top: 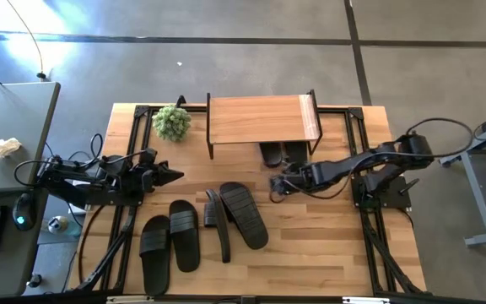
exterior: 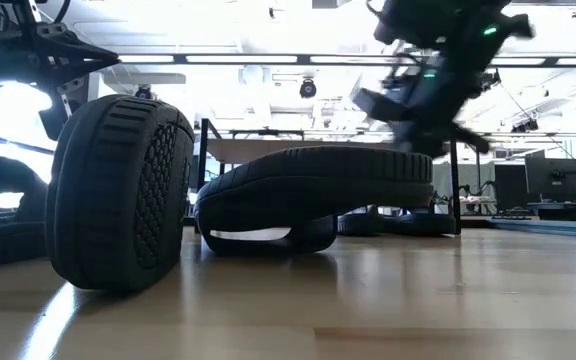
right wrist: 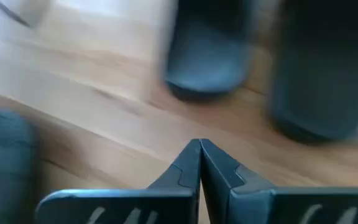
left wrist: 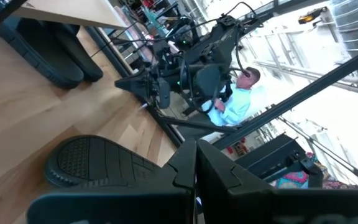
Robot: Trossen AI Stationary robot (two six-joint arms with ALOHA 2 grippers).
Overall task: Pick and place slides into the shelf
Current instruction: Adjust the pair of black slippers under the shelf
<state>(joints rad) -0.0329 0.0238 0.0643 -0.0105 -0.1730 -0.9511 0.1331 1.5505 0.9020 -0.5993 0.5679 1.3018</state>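
The shelf (top: 260, 118) stands at the table's far edge, and two black slides (top: 270, 154) (top: 296, 152) lie under it. Several more slides lie on the table's near half: two flat ones (top: 156, 253) (top: 184, 235), one on its edge (top: 218, 221) (exterior: 118, 190) and one sole-up (top: 243, 214) (exterior: 313, 190). My right gripper (top: 275, 184) (right wrist: 199, 152) is shut and hovers just in front of the two shelved slides (right wrist: 207, 56). My left gripper (top: 175, 176) (left wrist: 196, 165) is shut and hangs over the table's left part, pointing right.
A small green plant (top: 172, 122) stands left of the shelf. A grey desk (top: 7, 127) with a keyboard and mouse adjoins the table's left side. A person in a light shirt (left wrist: 235, 102) sits beyond the table. Bare wood (top: 327, 245) lies at the near right.
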